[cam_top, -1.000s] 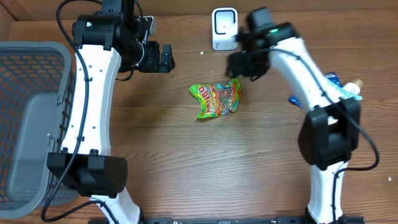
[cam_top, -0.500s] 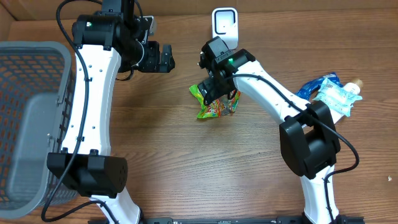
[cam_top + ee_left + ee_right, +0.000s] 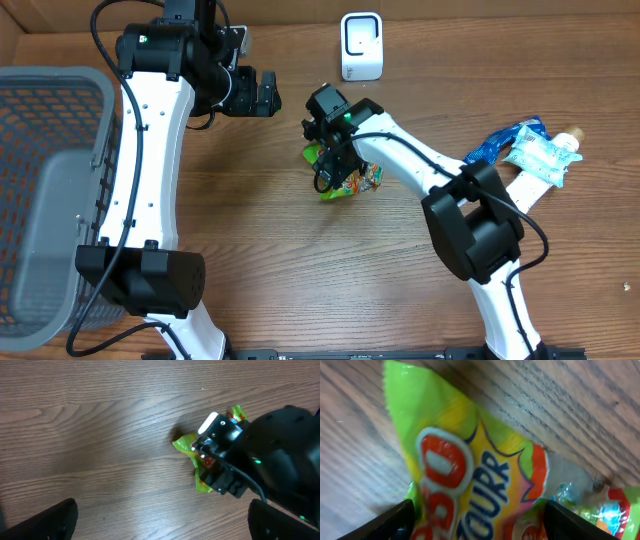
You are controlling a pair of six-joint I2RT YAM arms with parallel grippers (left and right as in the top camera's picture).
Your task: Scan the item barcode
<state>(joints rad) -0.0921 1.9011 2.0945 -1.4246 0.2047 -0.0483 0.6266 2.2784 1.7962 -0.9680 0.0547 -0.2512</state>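
Note:
The item is a green and yellow candy bag (image 3: pixel 358 180) lying crumpled on the wooden table, below the white barcode scanner (image 3: pixel 361 46). My right gripper (image 3: pixel 330 165) is down over the bag's left half, open. In the right wrist view the bag (image 3: pixel 470 470) fills the gap between the two dark fingertips (image 3: pixel 395 522), the left one at its edge, the right one over its middle. My left gripper (image 3: pixel 262 93) hangs open and empty up and to the left of the bag. The left wrist view shows the bag (image 3: pixel 186 442) partly under the right arm's black wrist (image 3: pixel 260 455).
A grey mesh basket (image 3: pixel 60 85) fills the left edge of the table. At the far right lie a blue packet (image 3: pixel 505 138) and a white and blue pouch (image 3: pixel 542 157), beside the right arm's elbow.
The right arm has swung left from beside the scanner and come down onto the candy bag, its jaws now straddling part of it. The left arm has not moved.

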